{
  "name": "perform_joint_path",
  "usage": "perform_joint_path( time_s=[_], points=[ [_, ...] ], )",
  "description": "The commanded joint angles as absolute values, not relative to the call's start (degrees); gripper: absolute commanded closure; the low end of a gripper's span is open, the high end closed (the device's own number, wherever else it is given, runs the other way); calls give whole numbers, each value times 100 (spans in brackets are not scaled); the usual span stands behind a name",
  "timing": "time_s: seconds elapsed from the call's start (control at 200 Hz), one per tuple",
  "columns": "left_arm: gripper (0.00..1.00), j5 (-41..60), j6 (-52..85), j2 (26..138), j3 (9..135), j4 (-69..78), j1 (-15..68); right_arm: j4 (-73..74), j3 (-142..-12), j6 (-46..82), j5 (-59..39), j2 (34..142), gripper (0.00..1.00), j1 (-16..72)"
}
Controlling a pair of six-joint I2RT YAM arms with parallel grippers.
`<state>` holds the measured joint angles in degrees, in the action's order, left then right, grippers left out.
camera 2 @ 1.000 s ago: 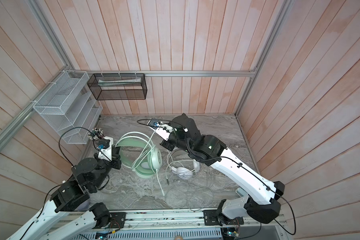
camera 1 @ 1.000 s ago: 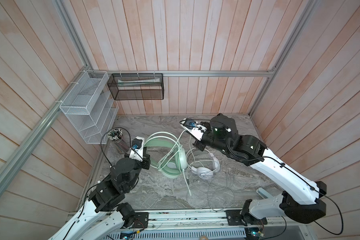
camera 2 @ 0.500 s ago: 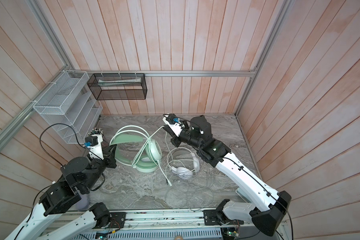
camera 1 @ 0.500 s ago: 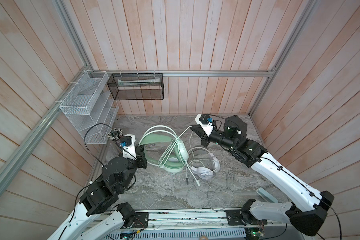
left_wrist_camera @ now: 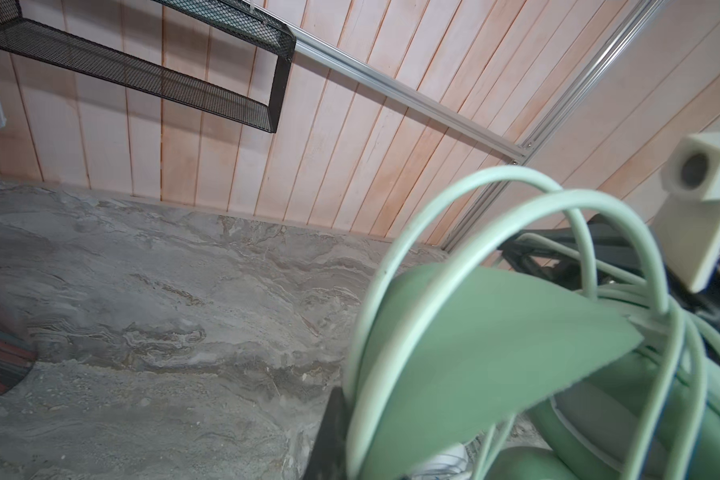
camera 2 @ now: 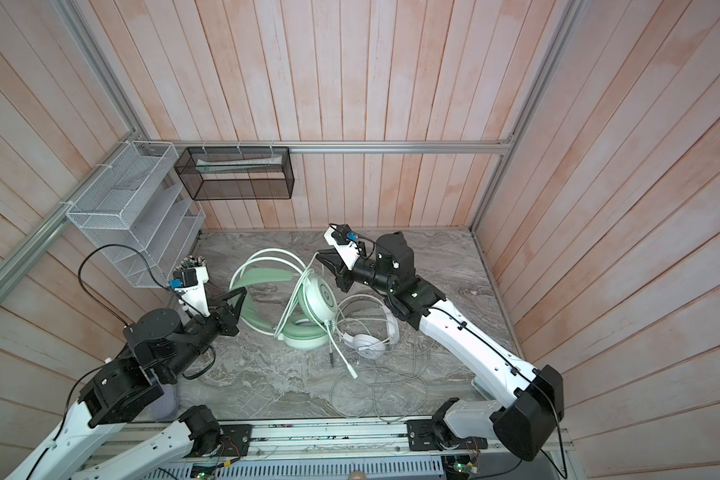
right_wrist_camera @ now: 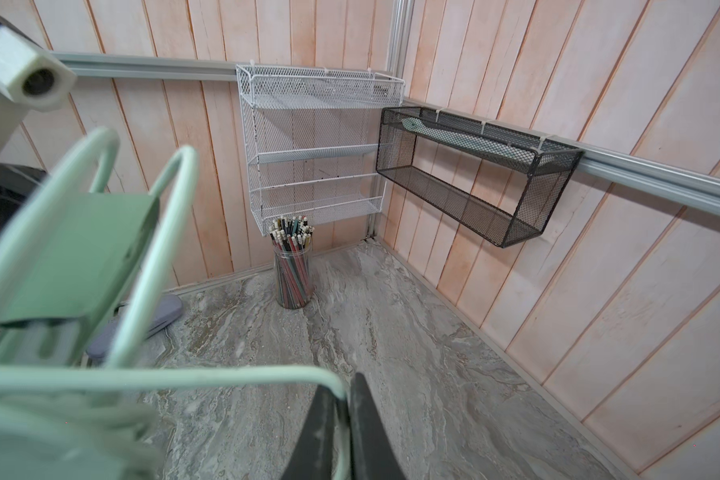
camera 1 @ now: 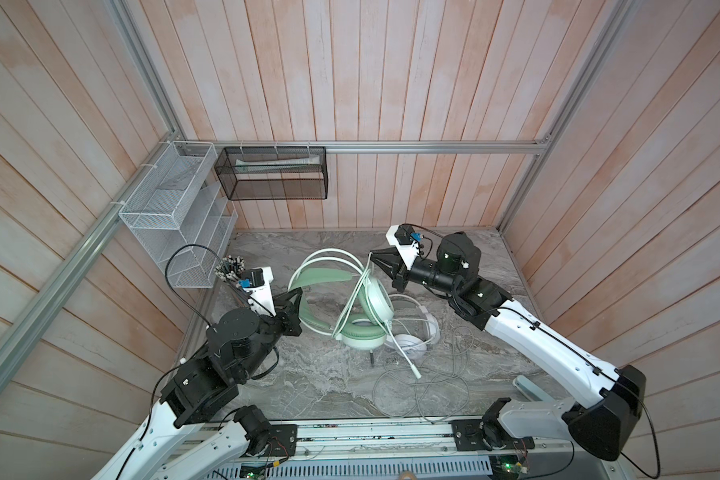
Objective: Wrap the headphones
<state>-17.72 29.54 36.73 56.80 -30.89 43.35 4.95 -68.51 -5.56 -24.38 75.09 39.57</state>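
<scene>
Right wrist: right gripper (right_wrist_camera: 341, 388) pinches the mint cable (right_wrist_camera: 184, 376), jaws nearly touching; in both top views left gripper (camera 1: 295, 296) is clamped on mint headset (camera 1: 377, 297) at its headband (camera 1: 329, 279)

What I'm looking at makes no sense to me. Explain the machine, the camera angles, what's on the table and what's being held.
Two robot arms with pincer grippers work over a marble table. Both top views look down on the whole scene. Each wrist view comes from a camera mounted on one arm. On the table are a mint green headset, a white headset and a pencil cup. The left gripper is closed on the green headband. The right gripper pinches the mint cable.
</scene>
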Motion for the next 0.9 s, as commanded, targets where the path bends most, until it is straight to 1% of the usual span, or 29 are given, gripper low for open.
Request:
perform_joint_path(
  time_s=[0.0, 0.09, 0.165, 0.39, 0.545, 0.755, 0.81, 0.895],
  points=[
    [100, -1116, 3711, 3572, 6163, -2277, 4368, 1103, -6554, -89, -2560, 7707, 81, 3823],
    [100, -1140, 3824, 3632, 6269, -2285, 4368, 1447, -6249, 162, -2725, 7687, 76, 3832],
    [100, -1194, 3916, 3646, 6301, -2275, 4368, 1735, -5925, 316, -2755, 7613, 75, 3849],
    [100, -1727, 4165, 3745, 6676, -2531, 4364, 2275, -4951, 661, -2623, 7294, 78, 3868],
    [100, -1938, 4209, 4058, 7137, -2687, 4360, 2589, -4345, 892, -2611, 7207, 78, 3971],
    [100, -2302, 4228, 4451, 7627, -2837, 4341, 2927, -3677, 1098, -2360, 7155, 77, 4158],
    [100, -2402, 4198, 4486, 7704, -2837, 4318, 2927, -3579, 1115, -2263, 7091, 78, 4183],
    [100, -2470, 4089, 4551, 7804, -2811, 4294, 2863, -3576, 1134, -2118, 6913, 86, 4204]
  ],
)
